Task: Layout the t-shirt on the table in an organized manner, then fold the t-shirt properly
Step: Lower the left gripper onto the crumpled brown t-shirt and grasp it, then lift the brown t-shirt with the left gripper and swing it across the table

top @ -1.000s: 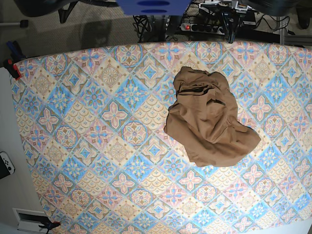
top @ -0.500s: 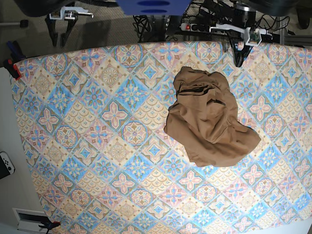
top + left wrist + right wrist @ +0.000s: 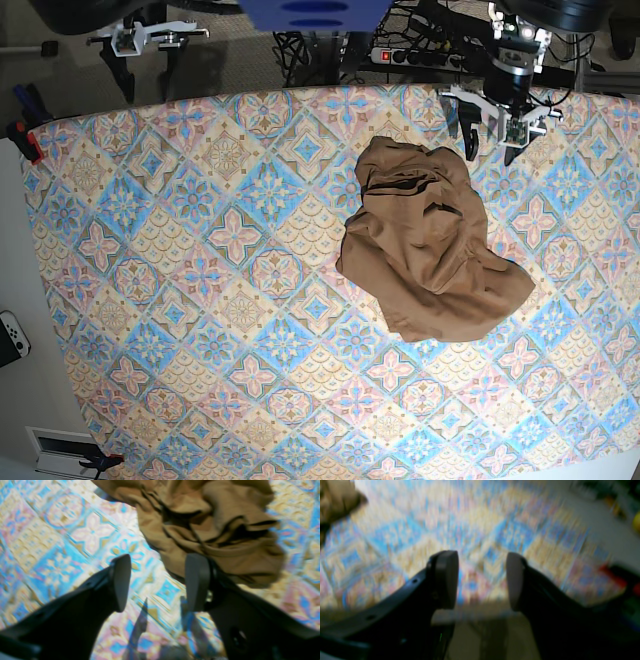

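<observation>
base: t-shirt (image 3: 430, 240) crumpled right of centre on the surface (image 3: 200, 270). left wrist: left end effector (image 3: 160, 582) open, empty, hovering just beside the shirt edge. right wrist: blurry, right end effector (image 3: 482, 580) looks open, empty, at the surface edge.

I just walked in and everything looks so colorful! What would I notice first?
The crumpled tan-brown t-shirt sits in a heap right of the middle of the table, which is covered in blue, pink and cream diamond tiles. The left gripper, jaws open, hangs by the shirt's far edge.
</observation>
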{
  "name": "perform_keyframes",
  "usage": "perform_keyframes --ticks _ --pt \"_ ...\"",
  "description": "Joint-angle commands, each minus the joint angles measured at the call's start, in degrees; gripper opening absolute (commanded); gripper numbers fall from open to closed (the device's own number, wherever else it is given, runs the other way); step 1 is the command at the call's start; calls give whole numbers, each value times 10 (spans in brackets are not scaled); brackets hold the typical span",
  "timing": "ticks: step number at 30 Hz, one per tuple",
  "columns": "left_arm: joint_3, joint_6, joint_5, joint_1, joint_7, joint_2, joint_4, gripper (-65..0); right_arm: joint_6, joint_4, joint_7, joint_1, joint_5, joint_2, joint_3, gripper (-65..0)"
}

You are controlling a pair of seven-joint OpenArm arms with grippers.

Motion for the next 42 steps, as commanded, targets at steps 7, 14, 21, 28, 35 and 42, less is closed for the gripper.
perform_keyframes --ticks 7,14,21,28,35,42 --pt "33 -31 5 -73 75 -5 10 -243 24 10 -37 -7 5 2 -8 -263" --pt "47 -147 67 -166 216 25 9 -245 24 10 -44 32 6 2 -9 -263" --pt "77 -222 131 -238 341 44 8 -245 24 10 -80 42 6 2 -9 -264" --pt "119 -225 170 -273 361 43 -10 -245 24 10 -81 43 6 2 -9 -264" --pt "146 -226 181 -310 361 43 -77 -281 24 10 -81 66 6 2 -8 -264" --pt "172 -221 178 -324 361 53 -105 -561 24 10 -81 66 6 2 -6 -264"
